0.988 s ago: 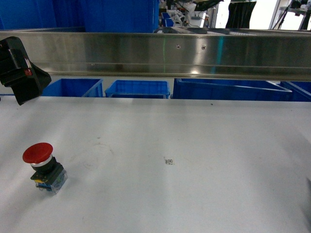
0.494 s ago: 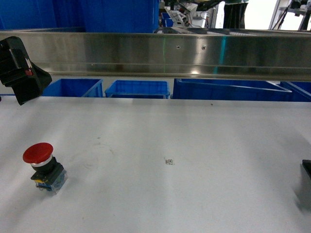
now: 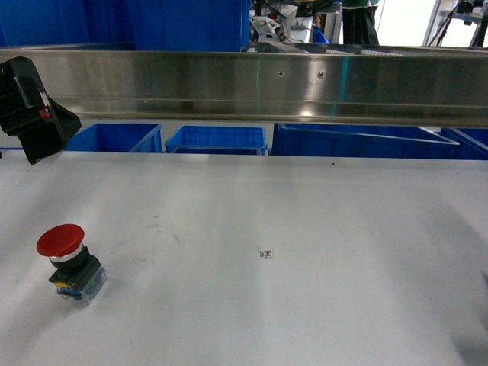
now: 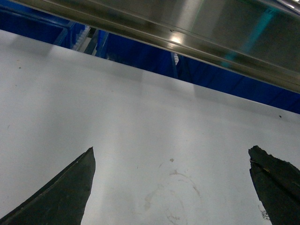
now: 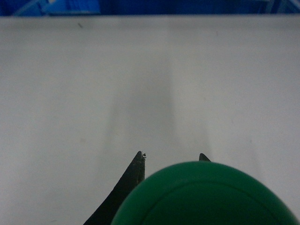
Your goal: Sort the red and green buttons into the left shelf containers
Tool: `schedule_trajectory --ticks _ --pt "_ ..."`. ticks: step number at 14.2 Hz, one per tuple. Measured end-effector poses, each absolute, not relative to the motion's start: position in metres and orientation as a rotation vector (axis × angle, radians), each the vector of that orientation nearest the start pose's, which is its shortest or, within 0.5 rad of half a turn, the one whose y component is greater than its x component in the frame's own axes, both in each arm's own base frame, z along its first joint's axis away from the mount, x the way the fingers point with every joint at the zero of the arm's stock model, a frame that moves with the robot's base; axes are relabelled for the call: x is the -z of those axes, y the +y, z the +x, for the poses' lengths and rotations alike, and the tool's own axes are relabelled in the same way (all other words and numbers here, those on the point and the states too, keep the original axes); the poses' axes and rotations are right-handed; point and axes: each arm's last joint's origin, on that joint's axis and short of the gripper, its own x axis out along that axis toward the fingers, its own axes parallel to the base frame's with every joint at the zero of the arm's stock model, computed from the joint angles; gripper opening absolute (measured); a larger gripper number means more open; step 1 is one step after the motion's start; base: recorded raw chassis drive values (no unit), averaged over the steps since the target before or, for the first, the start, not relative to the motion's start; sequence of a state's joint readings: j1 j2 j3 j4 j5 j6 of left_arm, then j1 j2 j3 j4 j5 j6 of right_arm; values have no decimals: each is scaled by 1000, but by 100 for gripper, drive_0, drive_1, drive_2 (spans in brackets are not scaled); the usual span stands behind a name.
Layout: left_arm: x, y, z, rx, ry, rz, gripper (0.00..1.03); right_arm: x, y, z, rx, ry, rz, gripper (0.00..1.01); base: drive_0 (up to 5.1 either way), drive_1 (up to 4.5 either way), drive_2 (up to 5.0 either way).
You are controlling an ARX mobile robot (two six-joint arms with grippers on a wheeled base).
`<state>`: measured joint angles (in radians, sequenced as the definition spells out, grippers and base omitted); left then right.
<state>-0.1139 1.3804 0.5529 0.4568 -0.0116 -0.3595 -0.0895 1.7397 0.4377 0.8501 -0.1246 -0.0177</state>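
Red button (image 3: 67, 261) sits upright on white table (image 3: 305, 229), well left of the small QR mark (image 3: 264, 253); same spot as before. Right gripper (image 5: 171, 159), at head view's right edge 0.5 s ago, now gone from it, clenched on green button (image 5: 201, 197): likely carrying it off. Left gripper (image 4: 171, 180) spread wide, empty. Blue crates (image 3: 216, 139) beyond table.

Counter (image 3: 320, 229) matt white, faintly scuffed; above it brushed steel rail (image 3: 252, 84); glossy blue plastic crates (image 3: 216, 140); green cap (image 5: 201, 197) smooth.
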Motion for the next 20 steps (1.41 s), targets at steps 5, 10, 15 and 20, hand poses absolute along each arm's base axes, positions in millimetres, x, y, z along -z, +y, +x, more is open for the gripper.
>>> schedule_trajectory --ticks 5,10,15,20 --pt "-188 -30 269 34 383 -332 98 -152 -13 260 -73 283 29 27 0 0 0" --pt "-169 -36 264 79 472 -221 98 -152 -13 259 -72 275 31 27 0 0 0" --pt "-144 -35 261 68 501 -104 98 -152 -13 259 -72 274 31 27 0 0 0" --pt "-118 -43 262 95 491 -24 98 -152 -13 259 -72 274 31 27 0 0 0"
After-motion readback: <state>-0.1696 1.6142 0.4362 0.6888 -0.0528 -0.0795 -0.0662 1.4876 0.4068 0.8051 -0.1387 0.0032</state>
